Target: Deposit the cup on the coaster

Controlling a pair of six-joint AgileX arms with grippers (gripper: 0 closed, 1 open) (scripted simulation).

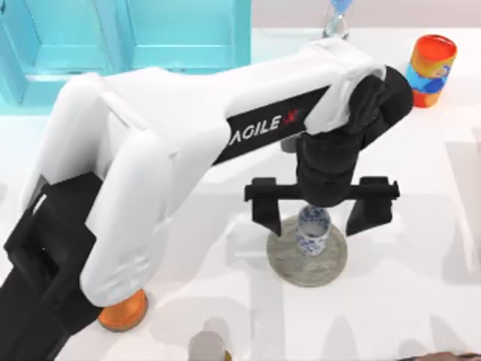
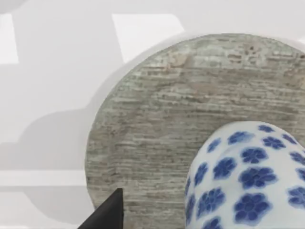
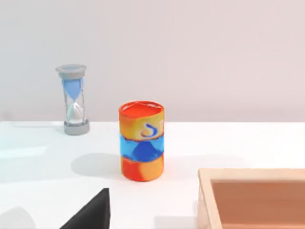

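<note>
Top view: your left gripper hangs directly over the cup, its fingers spread wide, one on each side and clear of the cup wall, so it is released and grasps nothing. The cup stands below the gripper, on the coaster, upright, with its long axis vertical and its mouth pointing up at the gripper. Judgement: it reads as glazed porcelain, so expect it to be light, rigid, slick and chip-prone. If you must retake it, close on the side wall at mid height, across its width, with gentle force. The striped cylinder sits well away, past the gripper's far side.

Left wrist view: the cup rests on the coaster, seated near the middle of the disc, about centred. One dark fingertip stands apart from the cup. The white desk lies beyond the disc rim.

Right wrist view: your right arm is parked, facing the striped cylinder, an hourglass and a wooden tray. I cannot tell its gripper's state.
</note>
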